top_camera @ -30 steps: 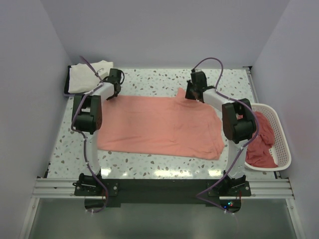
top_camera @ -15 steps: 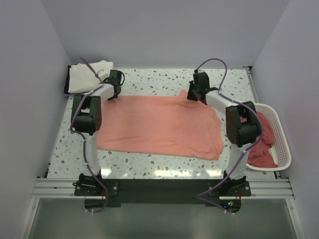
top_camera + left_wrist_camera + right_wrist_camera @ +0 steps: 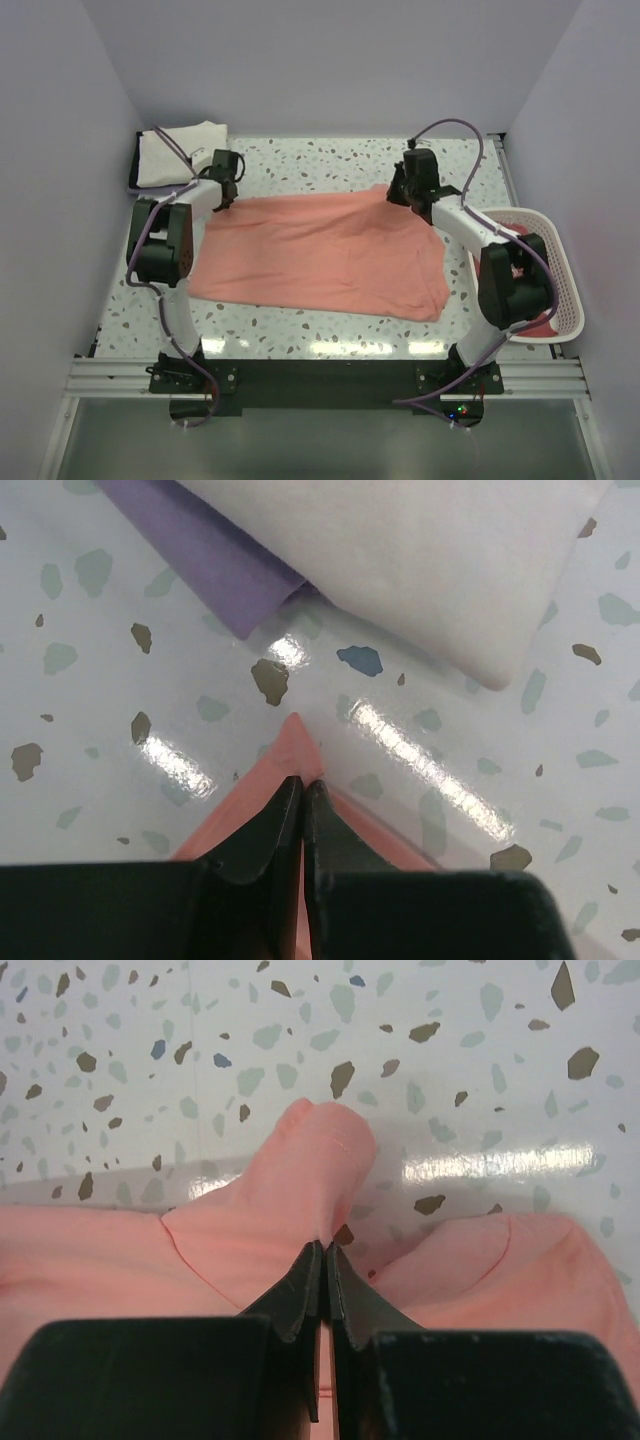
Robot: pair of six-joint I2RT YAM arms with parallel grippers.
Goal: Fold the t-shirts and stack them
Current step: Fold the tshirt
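Looking down on a speckled terrazzo table [image 3: 300,160] boxed in by plain pale walls. Got a white lattice basket [image 3: 572,290] hard against the right edge, with darker pink-red t-shirts [image 3: 545,325] bunched inside, mostly hidden behind the right arm's elbow from above. Over in the far left corner, a folded cream-white t-shirt [image 3: 178,150] lying on a purple mat [image 3: 215,555], near the left gripper but clear of the salmon cloth, with a strip of bare table in between.

Now the fingers. Left gripper [image 3: 302,785] clamped tight on the far left corner of the salmon-pink t-shirt [image 3: 320,250], black fingertips [image 3: 270,820] pressed together with only a thin sliver of cloth between them and a pointed tip of fabric poking out in front. Same deal with the right gripper [image 3: 326,1250]: pinched closed on the far right side, gripping a rounded fold of fabric sticking out past the fingertips.

As for the shirt itself: spread out across the middle of the table between the two arms, wide and roughly rectangular, near edge running more or less parallel to the arm bases, far edge drawn to a peak at each gripper. A few soft creases across the middle, a bit more rumpled near the right gripper. The right pinched bit is up off the table, can't tell from the wrist views whether the left one is
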